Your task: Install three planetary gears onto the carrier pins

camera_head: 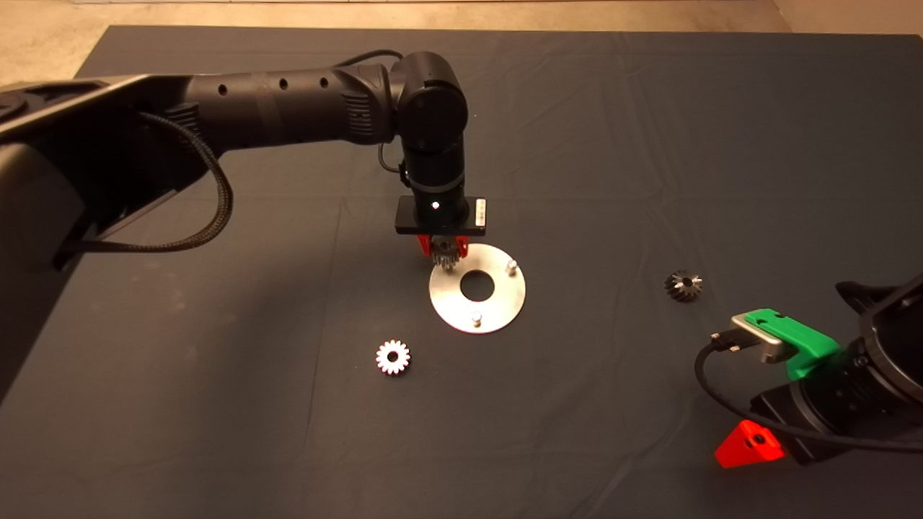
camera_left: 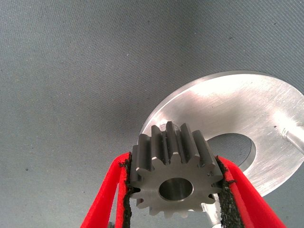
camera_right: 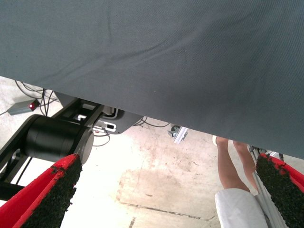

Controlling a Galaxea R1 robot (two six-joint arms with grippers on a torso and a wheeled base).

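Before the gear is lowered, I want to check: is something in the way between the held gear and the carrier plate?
Nothing visible: the left gripper holds the gear over the plate's edge.

We see plate point(camera_head: 497, 306) mid-mat point(camera_head: 288, 404), one gear point(camera_head: 393, 357) lower left, another point(camera_head: 683, 285) right, third point(camera_left: 173, 178) over plate's edge.

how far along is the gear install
No gear is seated yet: two pins on the plate stand bare. The left hand holds one gear over the third. The bright gear and dark gear wait on the mat.
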